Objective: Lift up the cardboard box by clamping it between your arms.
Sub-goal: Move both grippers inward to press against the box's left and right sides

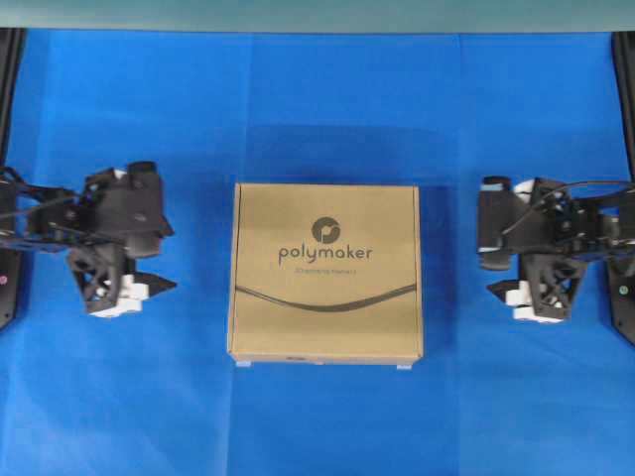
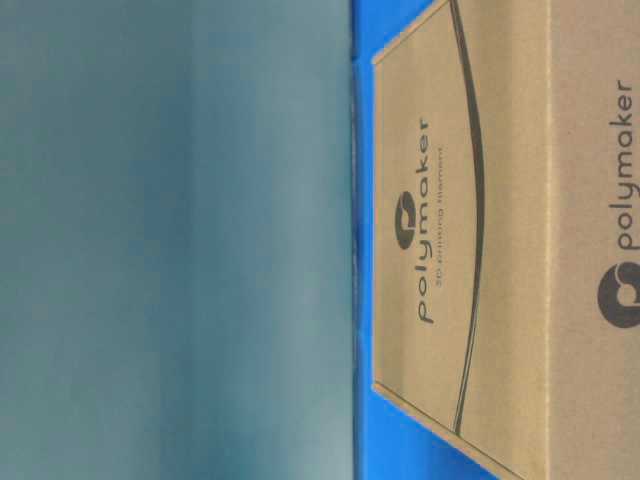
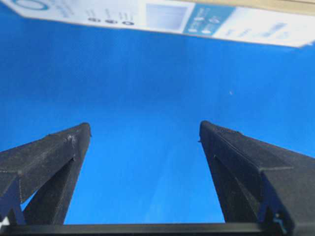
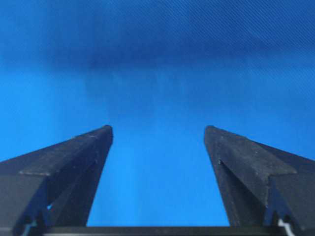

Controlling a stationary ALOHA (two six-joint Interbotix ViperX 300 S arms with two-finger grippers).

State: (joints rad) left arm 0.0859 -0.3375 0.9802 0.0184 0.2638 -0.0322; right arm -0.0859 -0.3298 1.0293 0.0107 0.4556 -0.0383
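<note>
— Tan cardboard box (image 1: 325, 271) lies flat mid-worktop (image 1: 327, 109) on the blue cover, logo up. Where are the arms?

— Well apart from it: left pincer (image 1: 149, 283) and right pincer (image 1: 501, 288) flank it, both spread wide and holding nothing.

— So which step?

— The approach, I'd judge. Next, both arms should close in level on opposite side walls, pressing evenly before lifting.

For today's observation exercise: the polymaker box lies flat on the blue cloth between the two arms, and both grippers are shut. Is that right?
Not quite. The cardboard box does lie flat between the arms, but the left gripper and right gripper are open, fingers spread wide apart, as both wrist views show.
</note>
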